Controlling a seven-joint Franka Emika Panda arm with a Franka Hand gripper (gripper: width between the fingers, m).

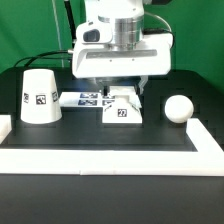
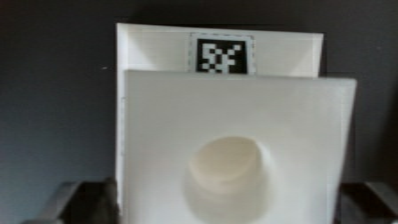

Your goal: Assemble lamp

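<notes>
The tall square lamp base (image 1: 122, 110) lies mid-table with a tag on its near face. In the wrist view the base (image 2: 231, 120) fills the picture, showing its round socket hollow and a tag on its far edge. My gripper (image 1: 118, 92) hangs low right over it, open, with a dark finger (image 2: 80, 200) on either side of the base and the base between them. The cone shade (image 1: 39, 97) stands at the exterior view's left. The ball-topped bulb (image 1: 179, 108) lies at the right.
The marker board (image 1: 82, 99) lies flat just behind and left of the base. A raised white border (image 1: 100, 158) runs along the table's front and right edges.
</notes>
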